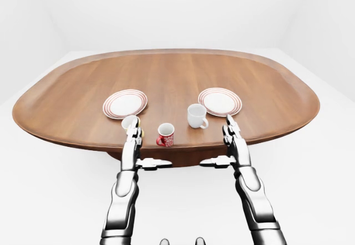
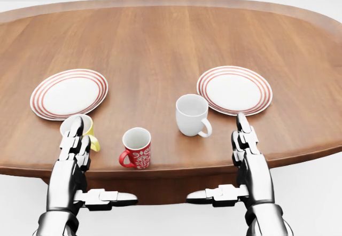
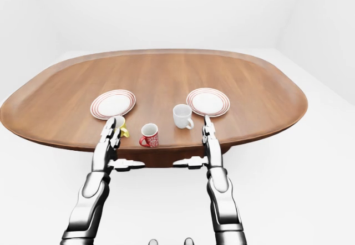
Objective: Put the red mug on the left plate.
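Note:
The red mug (image 2: 136, 149) with a white pattern stands upright near the table's bottom edge in the head view, handle to its left. The left plate (image 2: 69, 93), white with red rings, lies above and to the left of it. My left hand (image 2: 74, 140) is open, fingers stretched flat, just left of the red mug and in front of a yellow mug (image 2: 90, 132). My right hand (image 2: 244, 137) is open too, at the table's edge below the right plate (image 2: 234, 89). Neither hand touches a mug.
A white mug (image 2: 192, 115) stands between the red mug and the right plate. The oval wooden table (image 1: 166, 73) stretches wide above the dishes, with white floor all around it.

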Available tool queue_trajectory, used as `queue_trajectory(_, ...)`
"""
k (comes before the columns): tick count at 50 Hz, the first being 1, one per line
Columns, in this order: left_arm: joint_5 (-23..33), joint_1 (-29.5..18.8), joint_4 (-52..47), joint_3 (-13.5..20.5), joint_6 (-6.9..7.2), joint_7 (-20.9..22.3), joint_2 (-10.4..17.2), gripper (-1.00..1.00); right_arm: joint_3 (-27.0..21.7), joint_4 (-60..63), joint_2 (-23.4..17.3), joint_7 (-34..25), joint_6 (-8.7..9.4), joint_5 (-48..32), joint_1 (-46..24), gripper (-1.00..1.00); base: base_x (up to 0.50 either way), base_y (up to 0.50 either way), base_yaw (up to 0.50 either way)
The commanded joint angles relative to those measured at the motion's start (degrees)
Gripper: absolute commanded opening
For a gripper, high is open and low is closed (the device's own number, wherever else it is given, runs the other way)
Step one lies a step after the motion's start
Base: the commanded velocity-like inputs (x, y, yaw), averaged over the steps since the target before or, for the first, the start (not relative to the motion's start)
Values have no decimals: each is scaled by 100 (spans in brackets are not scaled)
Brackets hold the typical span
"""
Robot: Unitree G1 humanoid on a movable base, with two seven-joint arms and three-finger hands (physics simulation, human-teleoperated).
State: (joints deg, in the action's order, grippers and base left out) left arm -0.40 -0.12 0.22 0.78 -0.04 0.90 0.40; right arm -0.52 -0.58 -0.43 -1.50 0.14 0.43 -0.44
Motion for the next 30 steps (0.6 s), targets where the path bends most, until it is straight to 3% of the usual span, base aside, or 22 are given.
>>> queue_trajectory(1,-49,-11,37,104,-14,149,60,100,-58,-267,-55,-270,-13,39,-125,100,0,0,0)
queue_trajectory(23,-190,-93,139,149,66,181,69,100,-75,-228,-50,-270,-16,66,-90,100,0,0,0)
queue_trajectory(26,-220,-6,-69,163,134,181,72,100,-40,57,-48,-257,111,29,14,100,0,0,0)
queue_trajectory(28,-263,135,-425,182,221,186,70,100,37,718,-63,-243,421,-113,220,100,0,0,0)
queue_trajectory(30,-396,381,-1166,227,435,191,54,100,171,2009,-75,-204,486,-380,654,100,0,0,0)
